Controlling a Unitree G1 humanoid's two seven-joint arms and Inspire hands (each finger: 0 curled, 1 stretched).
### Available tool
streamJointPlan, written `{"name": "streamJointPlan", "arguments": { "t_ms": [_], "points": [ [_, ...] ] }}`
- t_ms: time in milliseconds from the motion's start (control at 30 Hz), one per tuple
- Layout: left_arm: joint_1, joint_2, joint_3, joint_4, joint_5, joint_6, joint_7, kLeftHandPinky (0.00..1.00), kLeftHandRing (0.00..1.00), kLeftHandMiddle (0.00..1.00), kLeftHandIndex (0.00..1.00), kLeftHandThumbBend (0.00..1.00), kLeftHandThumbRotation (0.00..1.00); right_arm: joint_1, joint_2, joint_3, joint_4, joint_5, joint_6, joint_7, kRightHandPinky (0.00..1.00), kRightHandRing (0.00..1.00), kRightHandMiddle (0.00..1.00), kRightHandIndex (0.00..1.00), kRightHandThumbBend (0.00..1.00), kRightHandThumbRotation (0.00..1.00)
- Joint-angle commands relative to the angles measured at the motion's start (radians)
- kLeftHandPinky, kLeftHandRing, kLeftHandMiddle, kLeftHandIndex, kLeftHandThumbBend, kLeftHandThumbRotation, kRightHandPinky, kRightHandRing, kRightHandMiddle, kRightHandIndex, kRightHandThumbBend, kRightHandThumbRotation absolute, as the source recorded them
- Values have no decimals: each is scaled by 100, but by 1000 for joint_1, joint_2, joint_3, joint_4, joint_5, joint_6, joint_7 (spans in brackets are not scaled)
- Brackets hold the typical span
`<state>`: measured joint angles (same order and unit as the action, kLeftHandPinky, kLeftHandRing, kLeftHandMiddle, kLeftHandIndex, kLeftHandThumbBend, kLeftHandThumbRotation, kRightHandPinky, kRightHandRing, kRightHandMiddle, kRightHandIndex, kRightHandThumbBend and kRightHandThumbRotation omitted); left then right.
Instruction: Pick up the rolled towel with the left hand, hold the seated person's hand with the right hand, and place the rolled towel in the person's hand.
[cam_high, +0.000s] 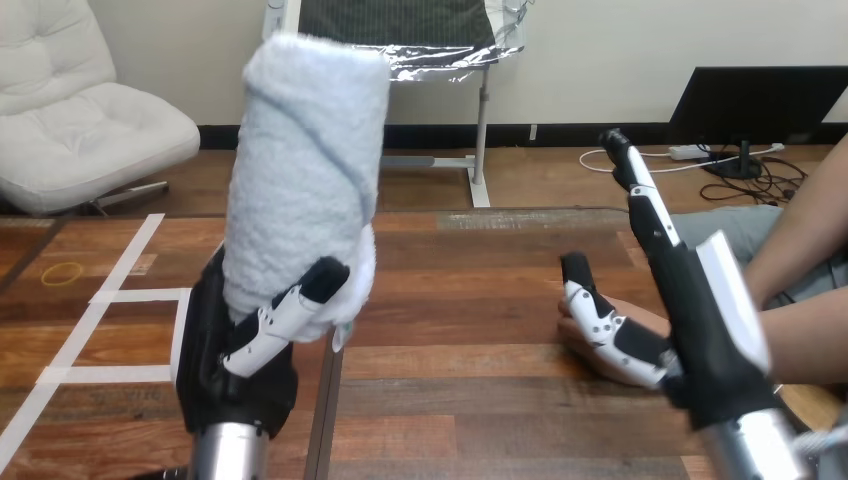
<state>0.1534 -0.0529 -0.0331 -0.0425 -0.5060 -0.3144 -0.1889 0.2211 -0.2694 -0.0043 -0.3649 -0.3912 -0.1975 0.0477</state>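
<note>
The rolled towel (305, 170), pale blue-white, stands upright and raised off the wooden table (480, 400) at the view's left. My left hand (235, 350) is shut on its lower end, with the thumb (290, 315) curled across the front. At the right, my right hand (700, 320) is open: its fingers point straight away from me and its thumb (605, 325) reaches left over the person's hand (592, 358). That hand lies on the table under my thumb, mostly hidden. The person's forearm (810, 340) comes in from the right edge.
White tape lines (110, 296) mark the table's left part, and a small yellow ring (62, 272) lies near them. A dark seam (325, 410) runs down the table between my two arms.
</note>
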Motion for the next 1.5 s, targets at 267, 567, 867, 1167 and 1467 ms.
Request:
{"name": "streamJointPlan", "arguments": {
  "t_ms": [267, 567, 867, 1167, 1467],
  "points": [
    [-65, -37, -12, -28, 46, -25, -31, 33, 33, 36, 45, 60, 0, -118, -191, -92, -65, -122, 181, 158, 88, 92, 93, 88, 62, 0],
    [-62, -42, -12, -26, 72, -34, -34, 32, 33, 36, 44, 59, 0, -154, -275, -107, -34, -162, 246, 217, 82, 90, 90, 86, 73, 0],
    [-53, -46, -14, -38, 76, -26, -32, 34, 33, 36, 44, 60, 0, -184, -345, -110, 2, -182, 279, 265, 80, 90, 89, 85, 78, 0],
    [-48, -47, -18, -46, 64, -15, -38, 34, 33, 36, 44, 60, 0, -222, -414, -96, 36, -214, 335, 347, 83, 92, 90, 86, 79, 0],
    [-46, -43, -23, -49, 55, -9, -50, 34, 33, 36, 44, 58, 0, -267, -467, -72, 70, -246, 380, 425, 85, 93, 91, 86, 81, 0]
  ]
}}
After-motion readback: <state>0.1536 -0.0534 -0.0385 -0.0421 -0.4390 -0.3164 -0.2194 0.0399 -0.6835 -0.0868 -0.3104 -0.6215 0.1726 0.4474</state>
